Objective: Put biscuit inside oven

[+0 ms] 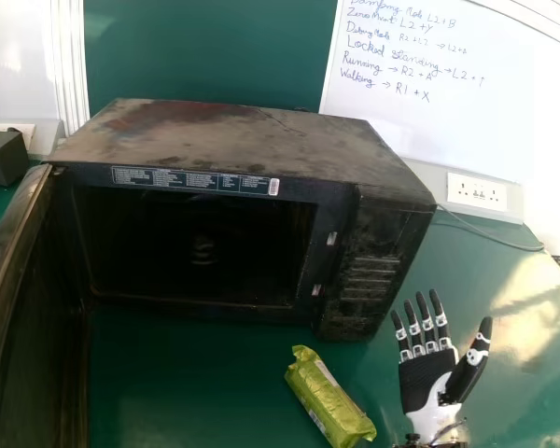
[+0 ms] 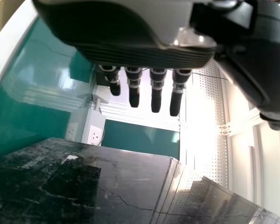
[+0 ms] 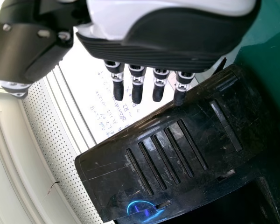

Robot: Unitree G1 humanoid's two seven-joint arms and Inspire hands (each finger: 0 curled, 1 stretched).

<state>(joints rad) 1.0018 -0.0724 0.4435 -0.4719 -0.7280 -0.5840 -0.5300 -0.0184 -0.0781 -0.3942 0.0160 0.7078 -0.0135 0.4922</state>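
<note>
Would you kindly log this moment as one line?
oven door open | biscuit pack on table outside oven | right hand open | left hand open

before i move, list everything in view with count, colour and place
oven: 1, dusty black, on the table
oven door: 1, black, swung open at the oven's left
biscuit packet: 1, green, on the table before the oven
table: 1, green, under the oven
dark box: 1, dark grey, head view's left edge
socket panel: 1, white, right of the oven
whiteboard: 1, white, behind
right hand: 1, black and white, right of packet, fingers straight
left hand: 1, black and grey, left wrist view
</note>
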